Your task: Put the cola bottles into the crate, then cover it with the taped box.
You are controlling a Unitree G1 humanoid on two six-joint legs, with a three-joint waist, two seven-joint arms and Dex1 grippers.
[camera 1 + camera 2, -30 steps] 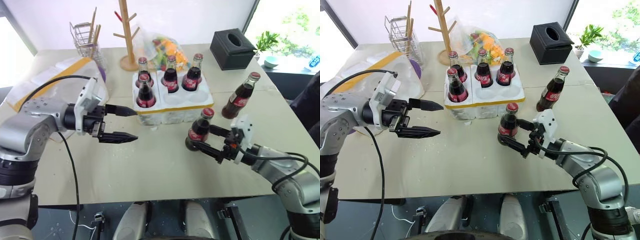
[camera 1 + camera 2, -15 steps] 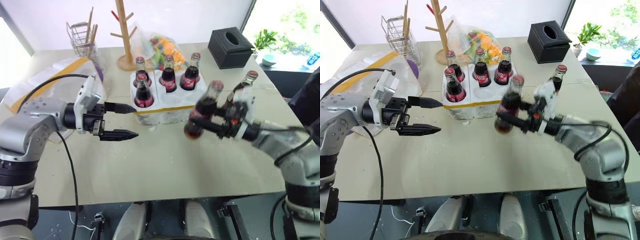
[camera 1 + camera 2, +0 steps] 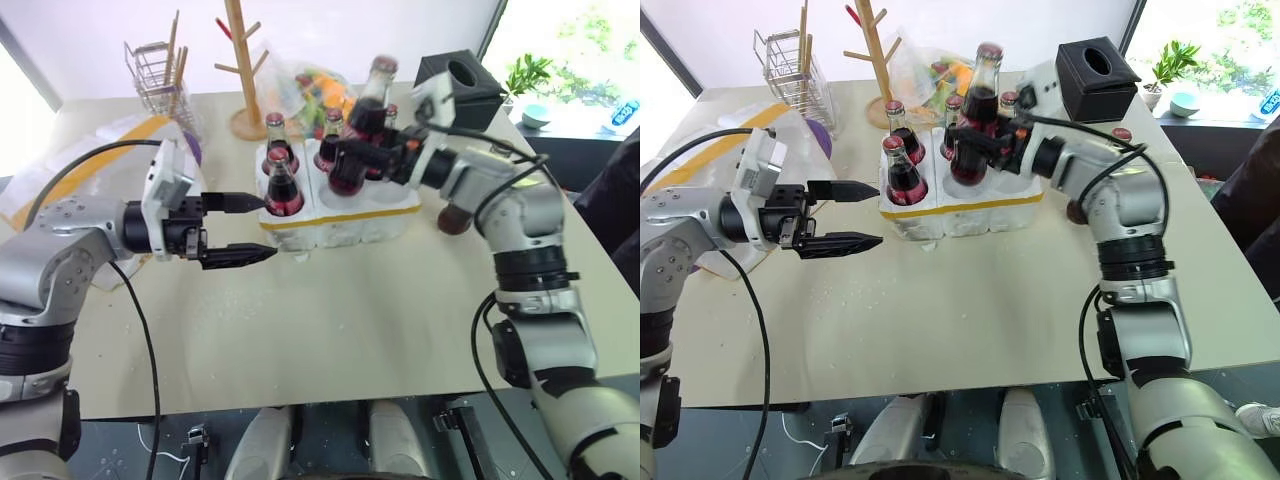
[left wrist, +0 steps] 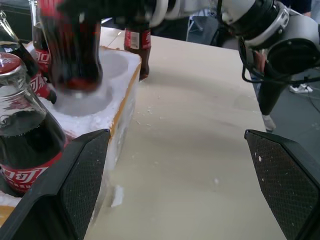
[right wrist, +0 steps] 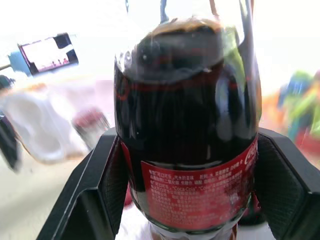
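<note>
Sitting mid-table [image 3: 330,310], the crate [image 3: 340,210] already has four cola bottles in it. Right gripper [image 3: 970,150] is clamped on a fifth bottle [image 3: 975,125] above the crate's front holes, while the left gripper [image 3: 240,228] hangs wide open just beside the crate.

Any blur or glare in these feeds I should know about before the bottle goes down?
Left wrist view: the carried cola bottle is smeared over the crate. Right wrist view: the background is washed out white, the bottle label readable. Head views: bright windows behind, the table evenly lit.
</note>
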